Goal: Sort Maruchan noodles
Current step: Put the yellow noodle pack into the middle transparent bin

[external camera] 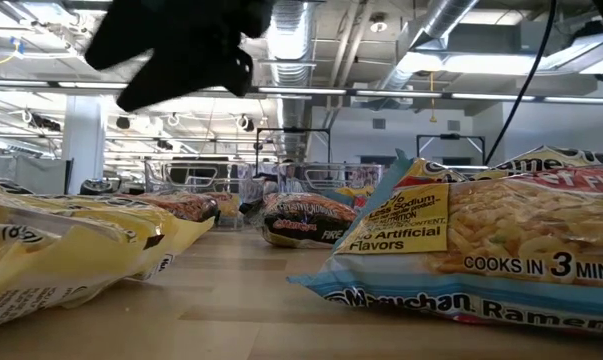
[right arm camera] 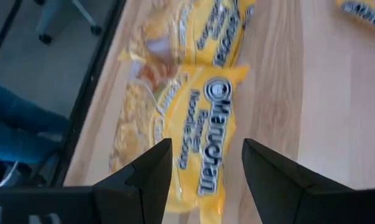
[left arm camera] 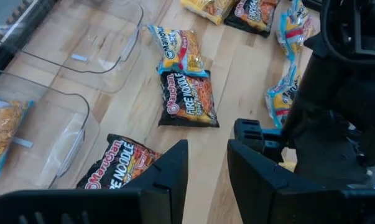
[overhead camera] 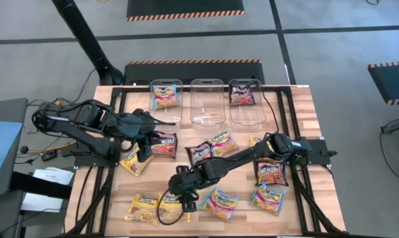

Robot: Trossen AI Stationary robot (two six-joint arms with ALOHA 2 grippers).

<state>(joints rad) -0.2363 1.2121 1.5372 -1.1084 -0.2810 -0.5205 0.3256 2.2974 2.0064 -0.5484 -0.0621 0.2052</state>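
My right tool (right arm camera: 203,165) hangs half open and empty, a yellow packet (right arm camera: 203,134) lying flat on the tabletop (right arm camera: 280,81) directly below its fingers. I'd drop straight, straddle the narrow width, then pinch. My left tool (left arm camera: 206,165), half-open and empty, waits over a black packet (left arm camera: 115,168).

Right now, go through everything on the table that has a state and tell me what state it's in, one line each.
left gripper: open, empty, above a dark packet.
right gripper: open, empty, over the yellow packets at the table's near edge.
left bin: holds one light blue-pink packet.
middle bin: empty.
right bin: holds one dark packet.
remaining packets: loose on the table, unsorted.
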